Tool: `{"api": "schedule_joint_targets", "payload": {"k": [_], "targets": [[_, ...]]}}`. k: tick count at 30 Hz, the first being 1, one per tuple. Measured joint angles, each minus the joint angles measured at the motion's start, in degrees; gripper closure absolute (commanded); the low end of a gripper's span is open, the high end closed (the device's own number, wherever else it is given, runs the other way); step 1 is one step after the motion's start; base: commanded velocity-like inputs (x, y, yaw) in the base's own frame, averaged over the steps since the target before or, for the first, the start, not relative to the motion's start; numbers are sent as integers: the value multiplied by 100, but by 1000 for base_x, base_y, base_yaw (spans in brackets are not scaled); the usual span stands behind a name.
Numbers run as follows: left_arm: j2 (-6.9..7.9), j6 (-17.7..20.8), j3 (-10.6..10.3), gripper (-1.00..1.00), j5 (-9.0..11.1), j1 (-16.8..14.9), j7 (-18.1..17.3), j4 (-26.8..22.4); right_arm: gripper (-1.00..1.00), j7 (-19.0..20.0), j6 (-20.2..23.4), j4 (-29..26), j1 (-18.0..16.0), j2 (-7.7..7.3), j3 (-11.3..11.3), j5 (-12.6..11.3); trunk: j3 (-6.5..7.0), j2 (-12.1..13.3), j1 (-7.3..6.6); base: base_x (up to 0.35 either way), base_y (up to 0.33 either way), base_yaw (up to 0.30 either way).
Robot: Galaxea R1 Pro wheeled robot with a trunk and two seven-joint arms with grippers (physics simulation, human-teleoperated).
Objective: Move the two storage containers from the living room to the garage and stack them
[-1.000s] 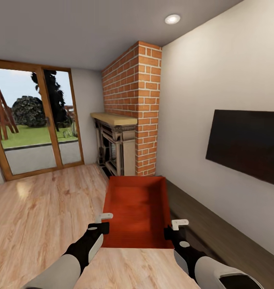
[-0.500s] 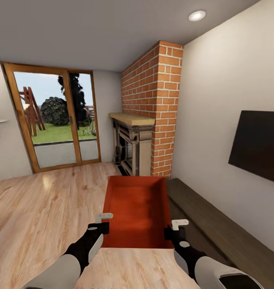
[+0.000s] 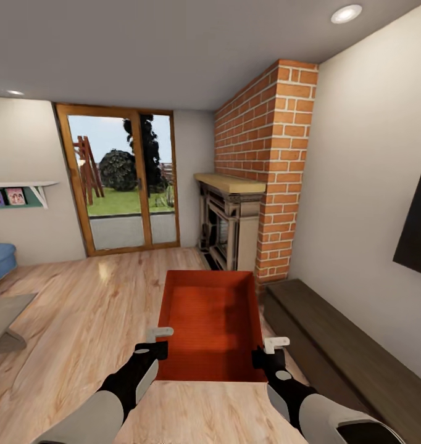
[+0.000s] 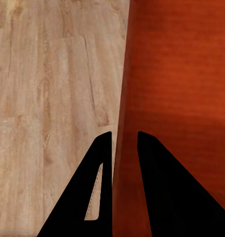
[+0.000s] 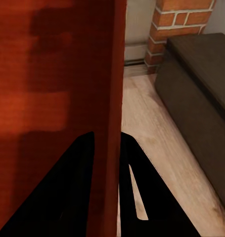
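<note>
Container (image 3: 212, 320) one is grasped by its side walls, my left hand (image 3: 154, 345) and right hand (image 3: 264, 353) clamping it, in the living room; garage trip and stacking remain.

Grey forearms, black wrists, white-tipped black gripper fingers (image 3: 163, 332).

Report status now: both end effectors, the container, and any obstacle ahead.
Left end effector shut on storage container left wall, right end effector on right wall. Container held level over wood floor. Fireplace ahead, low cabinet at right.
</note>
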Motion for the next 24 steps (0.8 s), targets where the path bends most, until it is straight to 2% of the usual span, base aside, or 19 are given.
{"api": "schedule_joint_targets", "payload": {"k": [24], "targets": [[-1, 4, -13, 100, 18, -2, 13, -2, 100, 7, -2, 1, 0, -3, 3, -9, 0, 0, 0, 0, 0, 288]]}}
